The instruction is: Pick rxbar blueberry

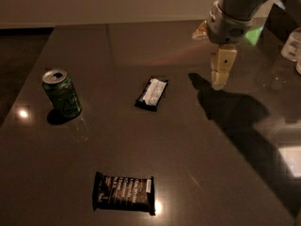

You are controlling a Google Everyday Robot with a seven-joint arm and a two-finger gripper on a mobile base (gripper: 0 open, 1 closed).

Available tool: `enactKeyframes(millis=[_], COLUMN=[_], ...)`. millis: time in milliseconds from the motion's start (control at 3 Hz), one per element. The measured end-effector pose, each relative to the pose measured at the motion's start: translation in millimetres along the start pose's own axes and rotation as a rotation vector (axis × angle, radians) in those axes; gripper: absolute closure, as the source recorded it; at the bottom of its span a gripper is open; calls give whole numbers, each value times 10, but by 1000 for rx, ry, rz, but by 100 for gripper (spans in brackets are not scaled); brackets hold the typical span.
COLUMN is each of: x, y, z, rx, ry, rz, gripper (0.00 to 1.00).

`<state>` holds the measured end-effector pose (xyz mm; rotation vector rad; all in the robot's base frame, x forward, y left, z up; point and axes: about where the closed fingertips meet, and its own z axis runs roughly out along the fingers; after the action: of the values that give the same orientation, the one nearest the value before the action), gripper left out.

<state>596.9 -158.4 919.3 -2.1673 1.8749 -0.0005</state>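
The pincer is hanging over the far right part of the dark bench, pointing down and touching nothing; whether it is spread or pressed together I cannot tell from this side. The blueberry bar, with its white panel facing up, is lying flat on the bench well apart from the pincer, off toward the left of the view and slightly nearer the camera. The green can is standing upright much farther from the pincer in the same direction, beyond the bar. The larger black bar with white lettering is lying far from the pincer, near the front edge. A shadow is falling on the bench just beneath and in front of the pincer
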Motion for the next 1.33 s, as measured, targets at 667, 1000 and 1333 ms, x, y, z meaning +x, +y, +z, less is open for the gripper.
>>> enactKeyframes(millis=[667,1000,1333], x=[-569,-765,-972], y=[-282,-300,-228], z=[636,812,929], rx=[-108,-143,-183], ry=[-79,-104,-137], rz=[-240,-302,-354], gripper=[0,0,0])
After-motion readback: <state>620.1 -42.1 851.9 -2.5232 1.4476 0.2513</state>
